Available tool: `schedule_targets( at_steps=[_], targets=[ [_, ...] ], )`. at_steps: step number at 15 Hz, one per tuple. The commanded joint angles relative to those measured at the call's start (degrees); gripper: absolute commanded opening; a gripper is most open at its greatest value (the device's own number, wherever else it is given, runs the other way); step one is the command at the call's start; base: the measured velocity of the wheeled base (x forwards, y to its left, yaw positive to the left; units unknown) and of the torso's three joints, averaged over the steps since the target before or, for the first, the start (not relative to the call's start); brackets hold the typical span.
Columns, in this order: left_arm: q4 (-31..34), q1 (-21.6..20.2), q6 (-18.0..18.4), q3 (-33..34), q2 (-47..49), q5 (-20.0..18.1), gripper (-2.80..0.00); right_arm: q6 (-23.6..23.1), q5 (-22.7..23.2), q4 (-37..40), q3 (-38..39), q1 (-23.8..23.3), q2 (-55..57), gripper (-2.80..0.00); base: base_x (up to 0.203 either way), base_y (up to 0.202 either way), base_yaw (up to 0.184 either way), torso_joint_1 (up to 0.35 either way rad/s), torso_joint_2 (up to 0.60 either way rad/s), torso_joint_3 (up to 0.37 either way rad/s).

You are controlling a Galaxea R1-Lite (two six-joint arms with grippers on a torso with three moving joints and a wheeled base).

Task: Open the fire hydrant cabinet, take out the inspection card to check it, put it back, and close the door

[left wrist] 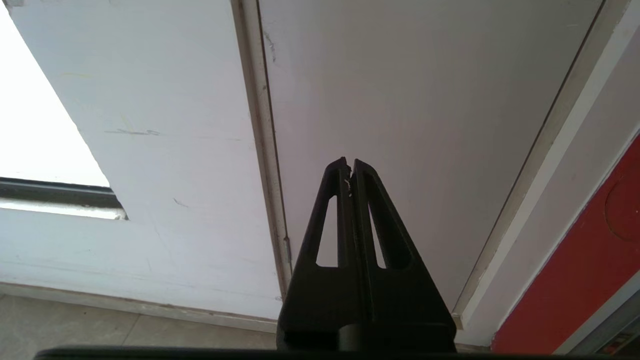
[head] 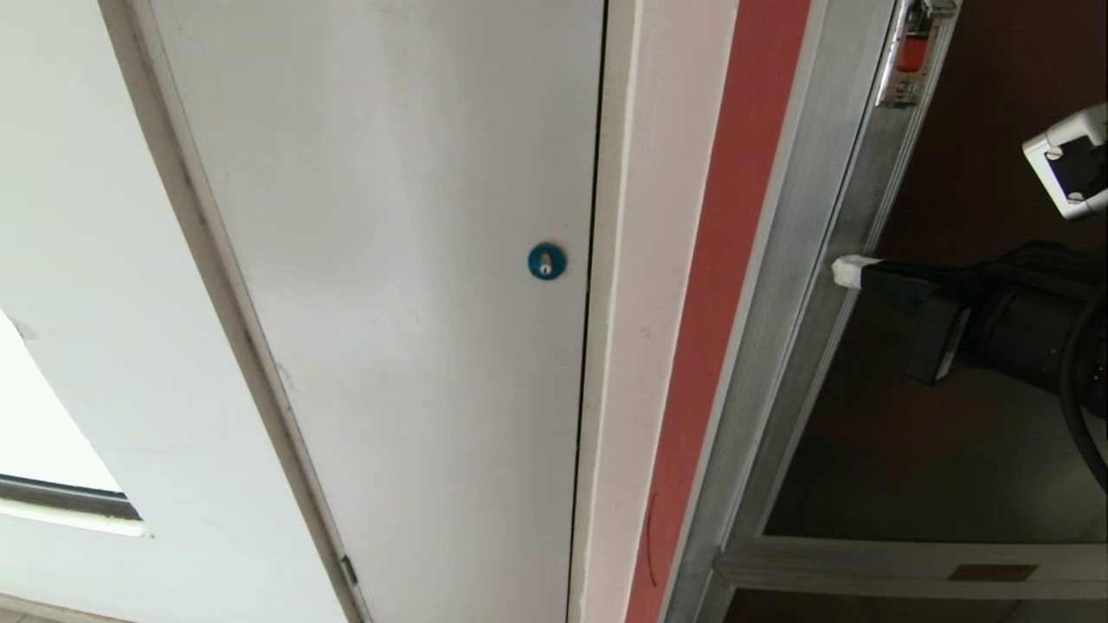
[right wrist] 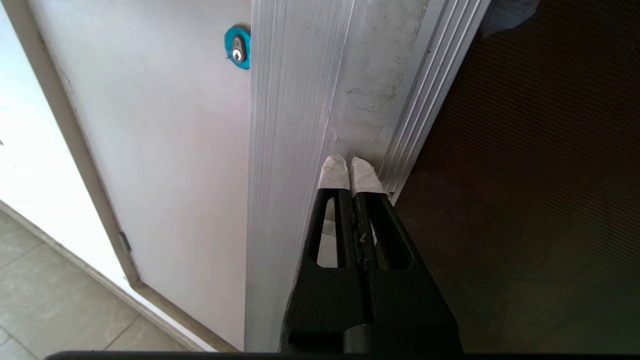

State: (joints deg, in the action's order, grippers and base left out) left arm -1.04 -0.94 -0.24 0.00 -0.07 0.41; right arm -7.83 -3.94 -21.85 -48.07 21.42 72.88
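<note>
Right end effector [right wrist: 350, 167], white-taped tips pressed together, holds nothing, touching door's [right wrist: 525, 175] ribbed alu frame beside dark meshy glass. Left end effector [left wrist: 349, 167] closed, empty.

The left tool [left wrist: 350, 167] points at a plain white panel door [left wrist: 410, 115], its two black fingers [left wrist: 332, 200] pressed together with nothing between them. A pale door frame [left wrist: 257, 130] runs beside the panel, with a white wall [left wrist: 150, 150] beyond it and a bright window opening [left wrist: 40, 130]. Grey floor tiles [left wrist: 75, 325] lie below. A red surface [left wrist: 590, 270] shows at the far edge.
</note>
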Motion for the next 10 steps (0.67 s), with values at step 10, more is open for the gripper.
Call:
schedule_targets(
  at_steps=[10],
  targets=[
    [-0.02,-0.03,-0.02,0.35,0.07,0.02,-2.80,0.09,0.07,0.13,0.69,1.27,-3.44,-2.80,0.000,0.000,0.000,0.000,0.00,0.000]
  ],
)
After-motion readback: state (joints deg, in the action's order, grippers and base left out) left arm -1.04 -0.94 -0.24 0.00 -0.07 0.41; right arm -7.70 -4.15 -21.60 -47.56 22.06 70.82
